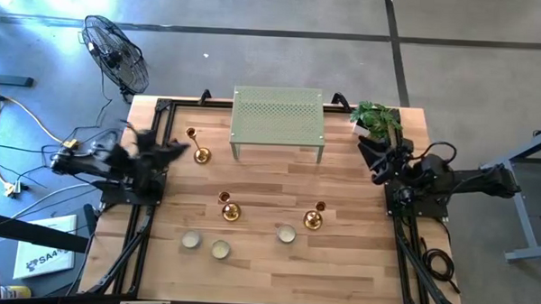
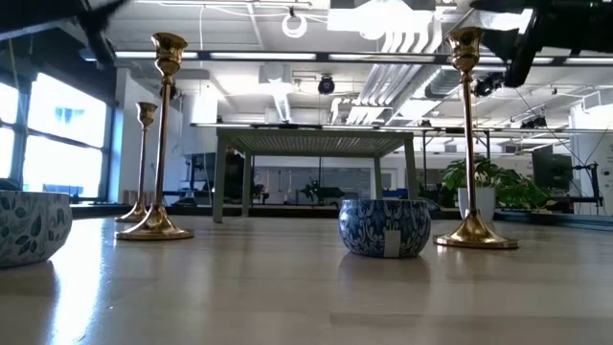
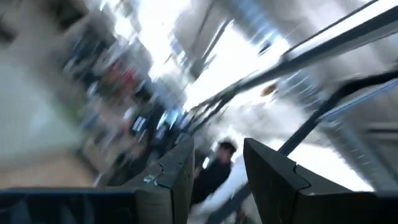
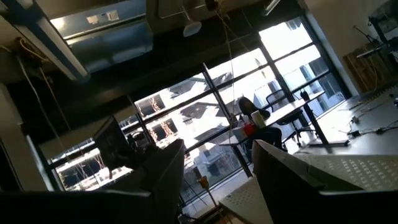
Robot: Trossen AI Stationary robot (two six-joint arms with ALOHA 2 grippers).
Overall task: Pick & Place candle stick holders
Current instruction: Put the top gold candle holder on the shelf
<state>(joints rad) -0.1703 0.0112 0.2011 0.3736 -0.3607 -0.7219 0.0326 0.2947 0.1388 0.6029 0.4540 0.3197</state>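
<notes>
Candle stick holders: three gold ones stand upright on the table — one near the left gripper, one mid-table, one right of centre.
Left gripper: jaws parted, holding nothing, beside the table's left edge.
Right gripper: jaws parted, empty, by the potted plant.
Risk: thin stems on flared bases; an off-centre approach could likely tip one toward the blue bowls.

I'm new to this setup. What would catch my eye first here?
Three gold candlesticks stand on the table: one back left, one mid-front, one front right. A green perforated shelf sits at the back. Small bowls dot the front.
</notes>
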